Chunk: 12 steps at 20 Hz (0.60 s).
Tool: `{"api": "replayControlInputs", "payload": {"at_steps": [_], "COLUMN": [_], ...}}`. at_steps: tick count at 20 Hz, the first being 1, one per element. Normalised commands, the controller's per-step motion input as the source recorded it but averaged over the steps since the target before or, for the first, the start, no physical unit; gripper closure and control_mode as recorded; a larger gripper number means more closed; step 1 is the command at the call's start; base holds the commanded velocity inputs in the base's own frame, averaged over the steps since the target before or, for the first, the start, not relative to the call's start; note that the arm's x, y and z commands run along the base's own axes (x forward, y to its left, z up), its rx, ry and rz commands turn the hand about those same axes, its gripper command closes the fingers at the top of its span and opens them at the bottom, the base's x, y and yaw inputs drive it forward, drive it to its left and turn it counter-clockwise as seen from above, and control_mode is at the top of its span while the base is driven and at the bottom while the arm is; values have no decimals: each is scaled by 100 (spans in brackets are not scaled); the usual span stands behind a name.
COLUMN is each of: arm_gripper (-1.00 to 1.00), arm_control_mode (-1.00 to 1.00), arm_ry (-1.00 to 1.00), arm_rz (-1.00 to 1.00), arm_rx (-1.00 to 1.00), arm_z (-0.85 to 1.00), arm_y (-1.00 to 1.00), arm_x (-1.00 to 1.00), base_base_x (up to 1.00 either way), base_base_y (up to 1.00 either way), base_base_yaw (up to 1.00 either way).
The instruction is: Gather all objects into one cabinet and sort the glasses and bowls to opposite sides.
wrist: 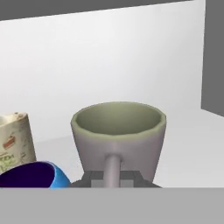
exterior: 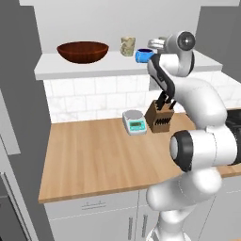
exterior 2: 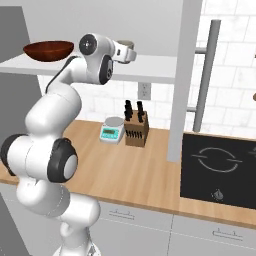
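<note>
- Plain grey handled mug (wrist: 118, 140) stands upright, mouth up, handle pointing at 6 o'clock toward the camera.
- Two-finger gripper (wrist: 112, 178) closed on that handle.
- Glossy blue bowl (wrist: 30, 175) at 8 o'clock.

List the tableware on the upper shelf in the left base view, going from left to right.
Brown wooden bowl → beige mug → blue bowl → grey mug, partly behind the arm.
</note>
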Motion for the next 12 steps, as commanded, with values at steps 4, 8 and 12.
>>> {"api": "replayControlInputs", "payload": {"at_steps": [4,8,12], "arm_gripper": [100,100,100], "arm_control_mode": [-100,-100,-100], "arm_ry": [0,0,0], "arm_rz": [3,7,7], "arm_rx": [0,0,0], "arm_z": [-17,-16,-14], "arm_y": [0,0,0], "arm_x": [66,62,56], "base_base_x": [0,0,0], "base_base_y": [0,0,0], "base_base_yaw": [0,0,0]}}
